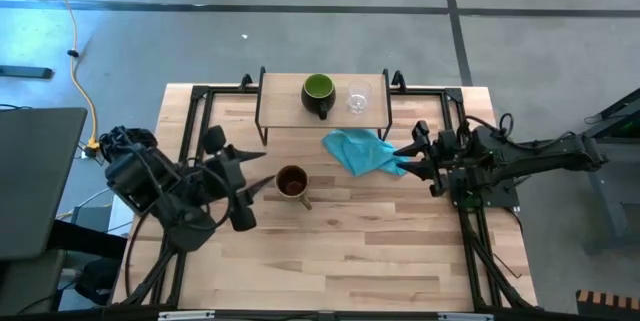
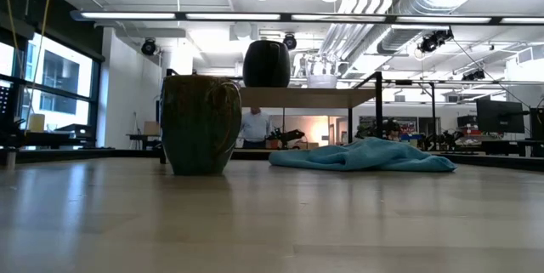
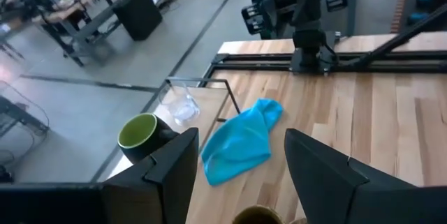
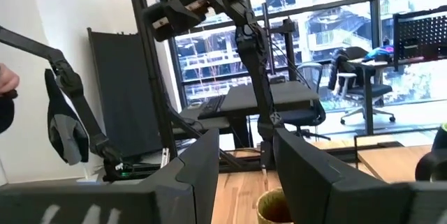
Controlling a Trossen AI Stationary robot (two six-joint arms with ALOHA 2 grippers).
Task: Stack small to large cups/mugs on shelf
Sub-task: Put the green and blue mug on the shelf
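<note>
Light-wood table (image 1: 380, 251) fills the middle of the high view, with the shelf (image 1: 280, 101) at its upper centre carrying the dark mug (image 1: 318, 94) and, just beside it, the clear glass cup (image 1: 358, 99). The tan-brown mug (image 1: 292, 183) stands on the table below the shelf, handle toward the lower right. Left gripper (image 1: 250, 183), fingers apart, hangs just left of it; right gripper (image 1: 408, 159), also spread, waits by the blue cloth (image 1: 360, 151). My advice: straddle the mug's wall away from the handle and close gently before lifting.
</note>
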